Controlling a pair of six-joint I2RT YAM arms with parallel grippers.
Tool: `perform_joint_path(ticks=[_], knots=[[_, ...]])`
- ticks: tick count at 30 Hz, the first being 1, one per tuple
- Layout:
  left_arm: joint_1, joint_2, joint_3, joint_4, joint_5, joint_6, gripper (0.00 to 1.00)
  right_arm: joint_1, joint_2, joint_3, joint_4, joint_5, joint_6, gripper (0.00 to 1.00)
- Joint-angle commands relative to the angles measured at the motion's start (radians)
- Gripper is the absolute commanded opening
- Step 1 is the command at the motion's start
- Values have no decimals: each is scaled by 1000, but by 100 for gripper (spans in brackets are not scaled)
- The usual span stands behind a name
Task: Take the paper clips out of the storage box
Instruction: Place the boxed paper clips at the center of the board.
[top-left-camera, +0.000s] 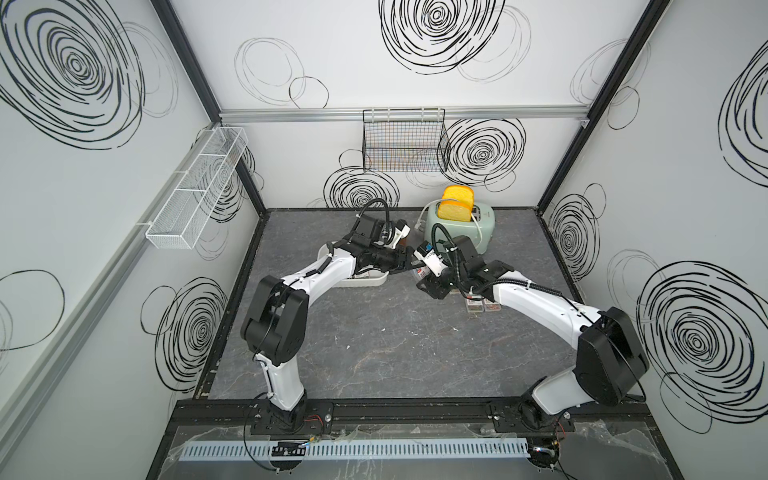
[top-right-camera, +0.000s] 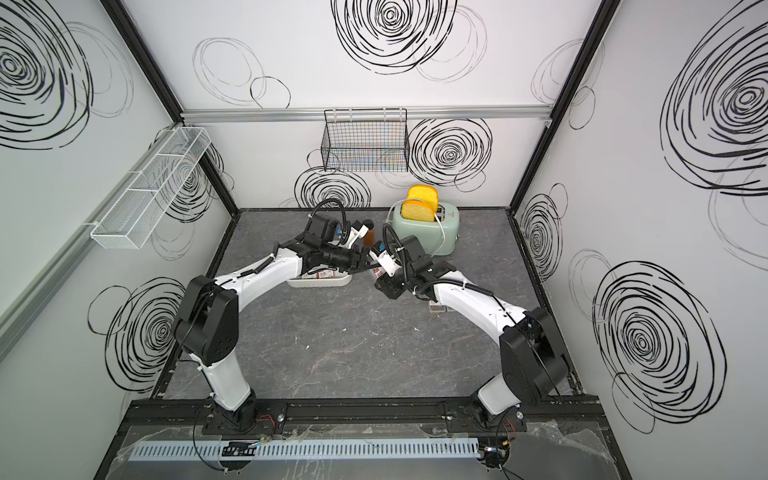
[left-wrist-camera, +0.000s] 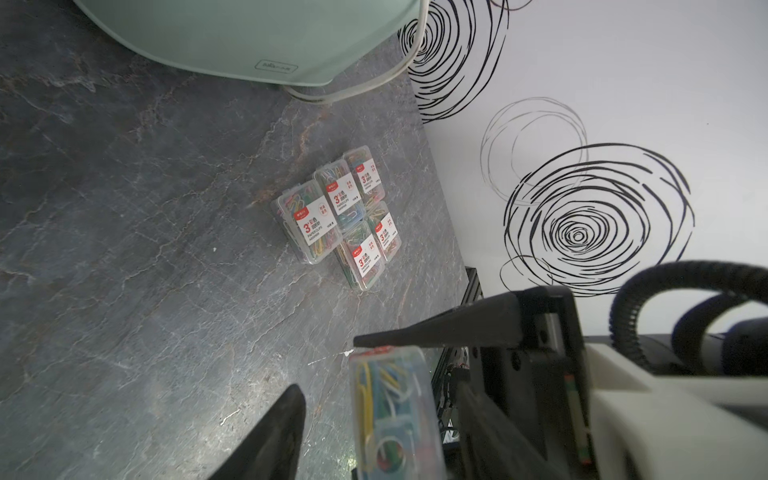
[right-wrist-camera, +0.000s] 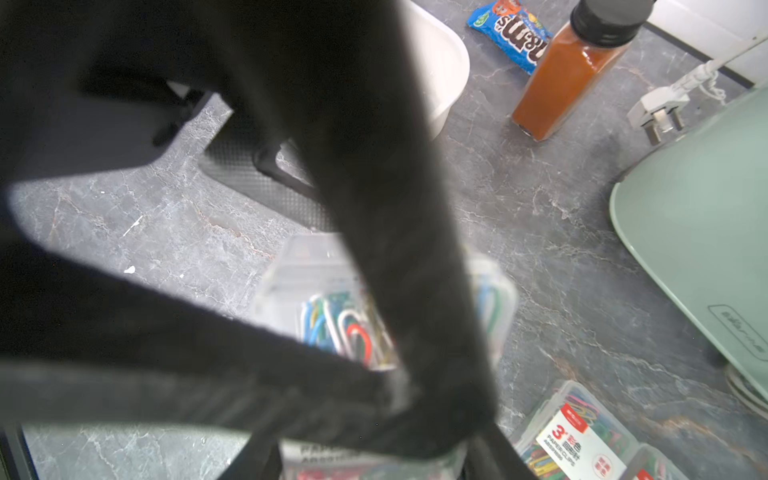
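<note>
Paper clip case (left-wrist-camera: 390, 415) hangs mid-air just beside the storage box (top-left-camera: 365, 283), with a pile (left-wrist-camera: 336, 216) of five more on the bench (left-wrist-camera: 124, 249). We flag a drop or twist if the handoff is mistimed, since the grip is thin and edge-on. Left pincer (left-wrist-camera: 328, 365) is partly open around it, one finger touching and the other apart. Right pincer (top-left-camera: 422, 276) looks clamped on it.

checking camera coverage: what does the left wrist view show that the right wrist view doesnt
Only left wrist: black wall swirls. Only right wrist: orange bottle, blue candy packet, white plug, a storage box corner. Both: green toaster, grey tabletop, paper clip cases lying on it, and the held case.
</note>
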Motion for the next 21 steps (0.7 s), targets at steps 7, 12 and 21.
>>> perform_joint_path(ticks=[7,12,21], knots=[[-12,36,58,-66,14,83,47,6,12,24,-19,-12,-27,44],[-11,34,54,-64,11,104,28,1,8,26,-21,-9,-14,57],[27,-2,-25,121,32,-30,19,-134,-75,33,-61,-153,127,91]])
